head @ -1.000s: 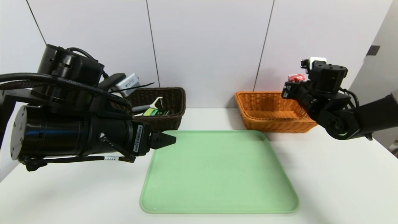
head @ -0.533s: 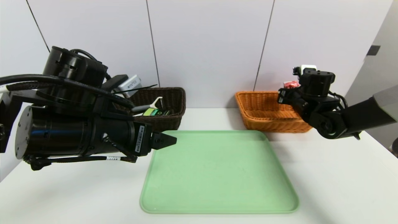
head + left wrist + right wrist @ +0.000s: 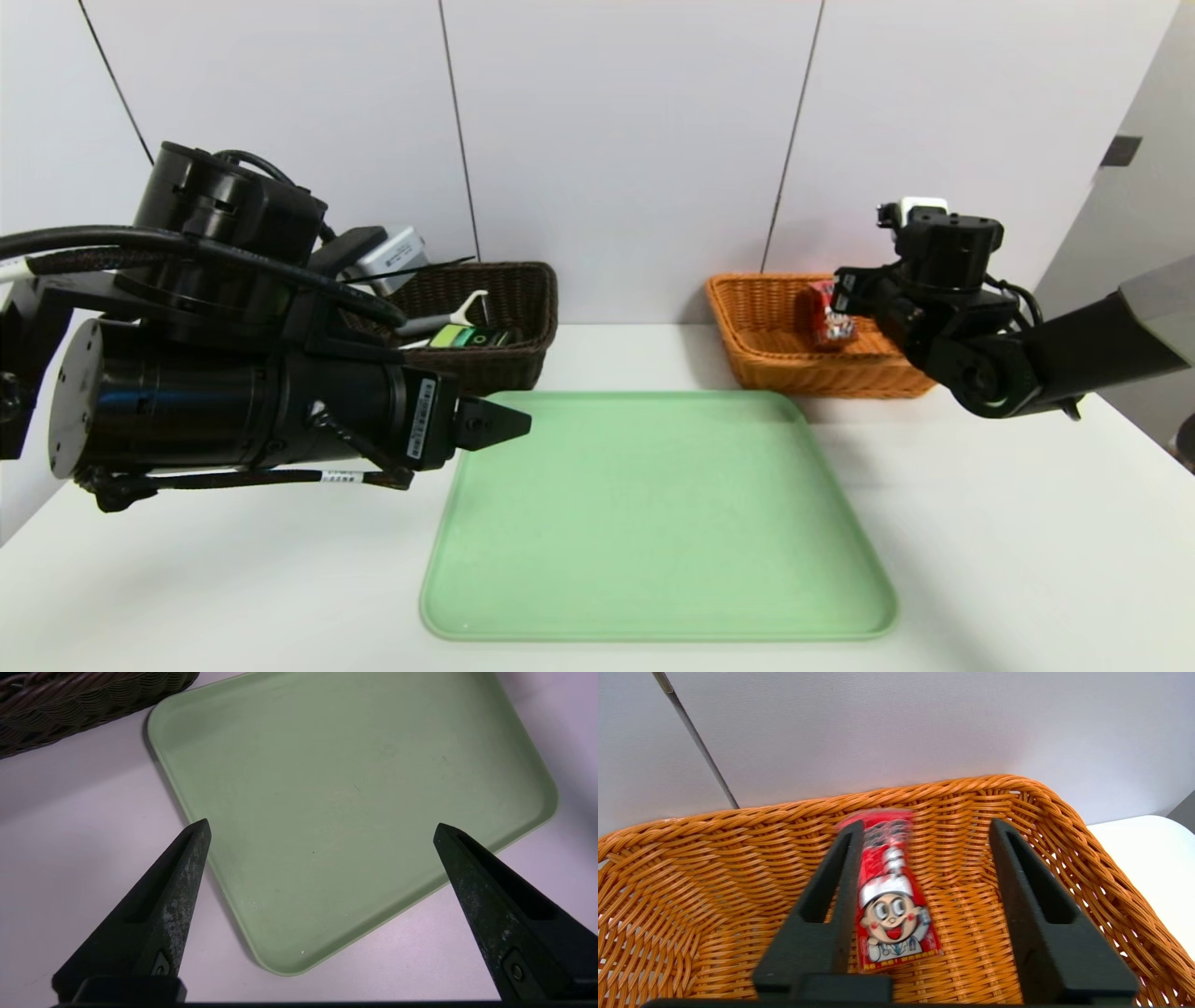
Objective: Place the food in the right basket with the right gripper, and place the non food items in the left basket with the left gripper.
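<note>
a pale panelled wall with thin dark seams stands behind a white worktop [image 3: 1008, 523], on which lie one green tray [image 3: 653, 523] and two wicker baskets. the right claw [image 3: 924, 828] hovers over the orange basket [image 3: 775, 336], its two black fingers [image 3: 1036, 905] parted, released. one red carton [image 3: 889, 896] sits between them, against the inner face of one finger and clear of the other, blurred at its far end. in the head view the carton [image 3: 829, 313] is just ahead of the claw, inside the orange basket's walls; whether it rests on the basket floor i cannot tell. it bears a cartoon boy's face under a white cap; the small lettering below the face and the marks above it are too blurred to read.

the left claw [image 3: 322, 828] hangs over the near left corner of the tray, fingers spread wide, grasping nothing. beyond it and to its left stands the dark brown basket [image 3: 523, 308], holding a white peeler [image 3: 467, 305] with a grey handle, and a black bottle [image 3: 476, 338] with a green label whose writing is illegible. a slim pen may lie there too, but it is too small to be sure.
</note>
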`<state>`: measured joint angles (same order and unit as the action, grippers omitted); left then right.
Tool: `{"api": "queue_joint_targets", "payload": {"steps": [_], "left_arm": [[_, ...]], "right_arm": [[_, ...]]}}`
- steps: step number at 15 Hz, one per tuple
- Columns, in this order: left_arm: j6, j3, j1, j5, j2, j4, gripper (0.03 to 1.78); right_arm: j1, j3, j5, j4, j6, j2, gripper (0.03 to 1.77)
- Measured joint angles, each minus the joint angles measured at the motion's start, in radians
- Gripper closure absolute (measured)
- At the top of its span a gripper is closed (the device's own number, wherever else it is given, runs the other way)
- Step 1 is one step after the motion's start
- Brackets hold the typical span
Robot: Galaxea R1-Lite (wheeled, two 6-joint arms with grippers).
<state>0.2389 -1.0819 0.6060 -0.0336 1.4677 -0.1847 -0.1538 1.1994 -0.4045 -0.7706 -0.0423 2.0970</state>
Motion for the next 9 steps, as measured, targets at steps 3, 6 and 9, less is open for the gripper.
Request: {"api": "queue_joint_targets", "payload": {"steps": [3, 6, 9], "left_arm": [[-0.001, -0.001, 0.0, 0.001, -0.003, 0.001, 0.12], [-0.001, -0.001, 0.0, 0.003, -0.013, 0.0, 0.12], [-0.001, -0.001, 0.0, 0.003, -0.039, -0.001, 0.12]], "right_arm": [[-0.001, -0.001, 0.0, 0.007, 0.0, -0.012, 0.59], [-0.006, -0.001, 0.001, 0.056, -0.004, -0.047, 0.43], [-0.012, -0.007, 0.001, 0.102, -0.005, -0.098, 0.33]]}}
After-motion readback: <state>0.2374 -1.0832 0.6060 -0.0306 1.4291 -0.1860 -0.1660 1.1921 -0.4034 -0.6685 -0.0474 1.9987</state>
